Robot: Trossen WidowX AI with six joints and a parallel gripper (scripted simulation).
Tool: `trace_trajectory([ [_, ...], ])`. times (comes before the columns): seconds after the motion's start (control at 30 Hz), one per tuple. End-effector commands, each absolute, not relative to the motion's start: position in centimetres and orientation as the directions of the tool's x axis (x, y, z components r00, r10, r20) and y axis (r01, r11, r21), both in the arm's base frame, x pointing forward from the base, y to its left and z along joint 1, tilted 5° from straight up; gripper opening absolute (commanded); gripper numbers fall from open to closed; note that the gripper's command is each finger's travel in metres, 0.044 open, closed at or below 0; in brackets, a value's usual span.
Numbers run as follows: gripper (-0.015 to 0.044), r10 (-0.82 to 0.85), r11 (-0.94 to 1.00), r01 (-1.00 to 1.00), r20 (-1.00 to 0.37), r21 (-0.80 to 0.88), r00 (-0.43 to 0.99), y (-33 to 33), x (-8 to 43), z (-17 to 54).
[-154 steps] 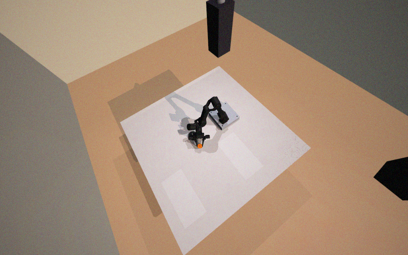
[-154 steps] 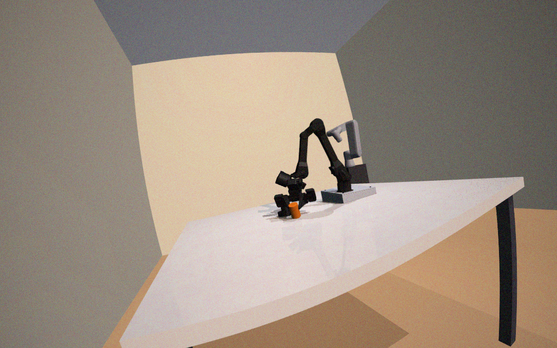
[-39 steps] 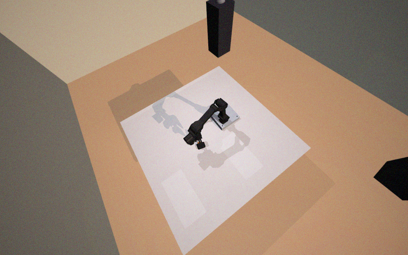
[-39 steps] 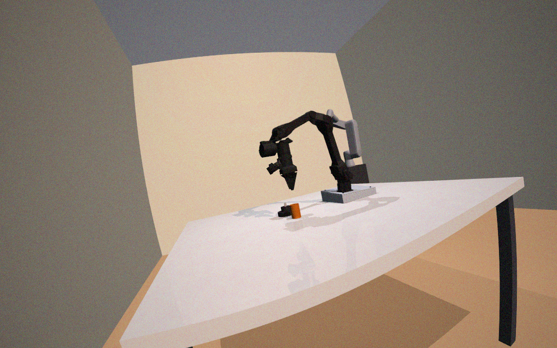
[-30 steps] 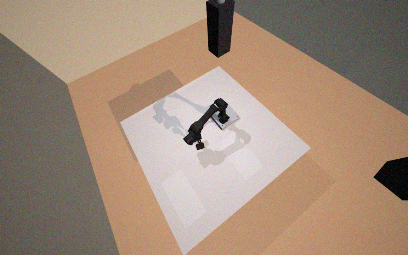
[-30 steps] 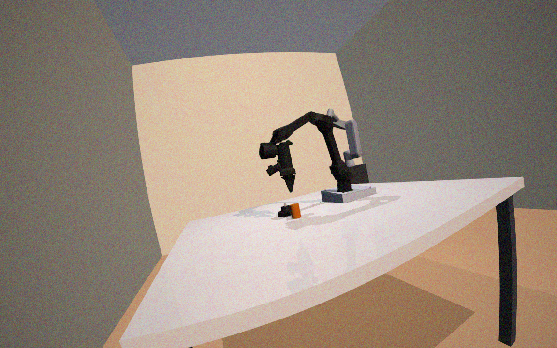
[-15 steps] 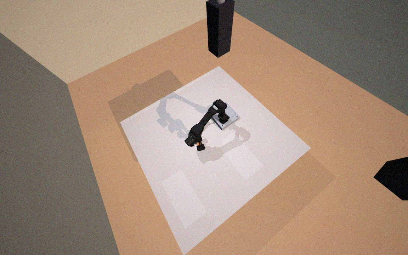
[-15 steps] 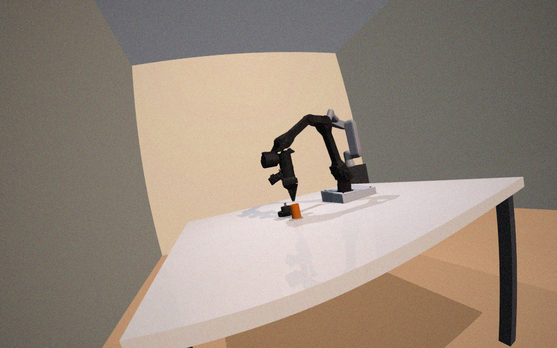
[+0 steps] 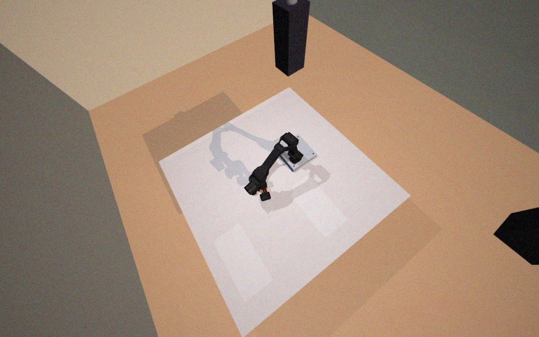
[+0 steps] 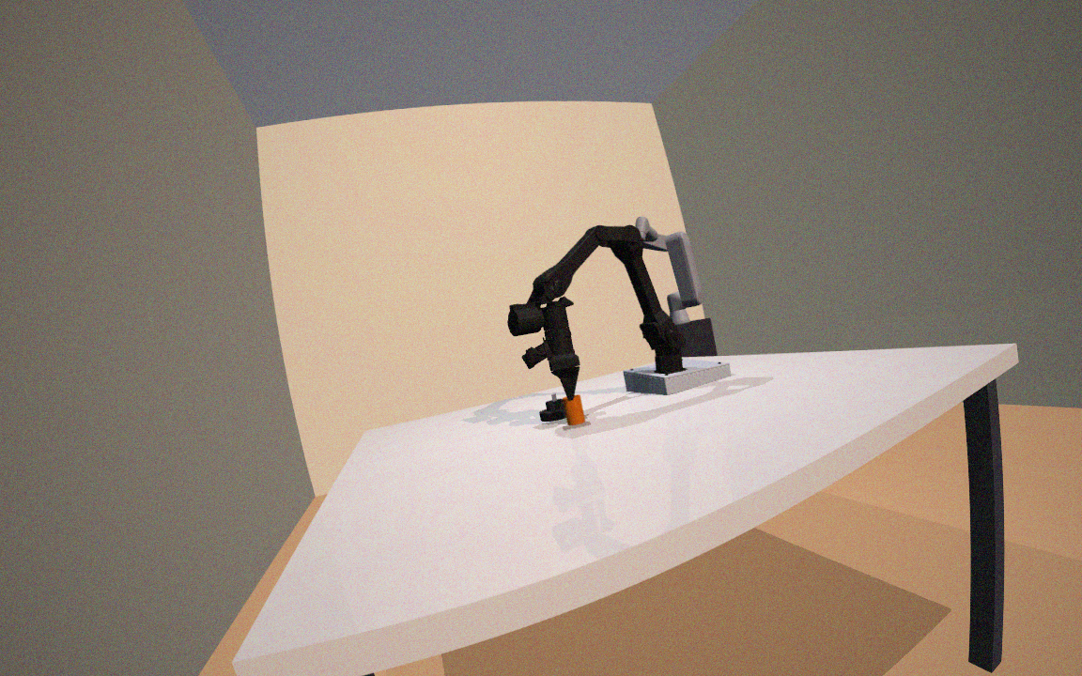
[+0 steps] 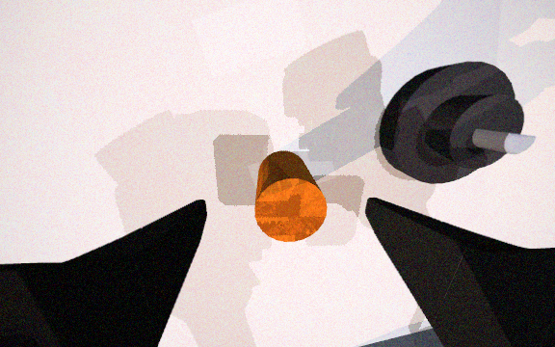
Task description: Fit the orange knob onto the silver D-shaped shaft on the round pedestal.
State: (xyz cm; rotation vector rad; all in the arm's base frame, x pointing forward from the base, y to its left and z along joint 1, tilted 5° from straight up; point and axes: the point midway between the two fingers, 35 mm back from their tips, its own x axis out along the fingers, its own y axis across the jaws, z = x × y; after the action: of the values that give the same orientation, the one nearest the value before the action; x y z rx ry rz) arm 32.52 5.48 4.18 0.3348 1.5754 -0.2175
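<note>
The orange knob (image 10: 576, 410) (image 11: 290, 210) stands upright on the white table, its round top facing up. Its hole is hidden underneath. My gripper (image 10: 571, 397) (image 11: 288, 205) is open, fingers pointing down. In the wrist view the knob shows between the two fingertips, touching neither; the tips are about level with its top in the exterior view. The black round pedestal (image 10: 550, 414) (image 11: 405, 120) stands close beside the knob, right of it in the wrist view. The silver D-shaped shaft (image 11: 491, 140) (image 10: 554, 396) rises from its middle, bare. In the top view the arm largely hides the knob and pedestal.
The arm's grey base plate (image 9: 307, 152) (image 10: 647, 382) is bolted on the white table (image 9: 359, 188) (image 10: 444, 504). The pedestal is near the right finger in the wrist view. A dark pillar (image 9: 290, 41) stands beyond the table.
</note>
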Motion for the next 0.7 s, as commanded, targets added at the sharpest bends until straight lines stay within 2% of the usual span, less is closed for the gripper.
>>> trace_trajectory([
  [0.0, 0.044, 0.073, 0.935, 0.35, -0.997, 0.061, -0.023, 5.5, 32.3, 3.1],
  [0.67, 0.044, 0.073, 0.935, 0.35, -0.997, 0.061, -0.023, 5.8, 32.1, -0.1],
])
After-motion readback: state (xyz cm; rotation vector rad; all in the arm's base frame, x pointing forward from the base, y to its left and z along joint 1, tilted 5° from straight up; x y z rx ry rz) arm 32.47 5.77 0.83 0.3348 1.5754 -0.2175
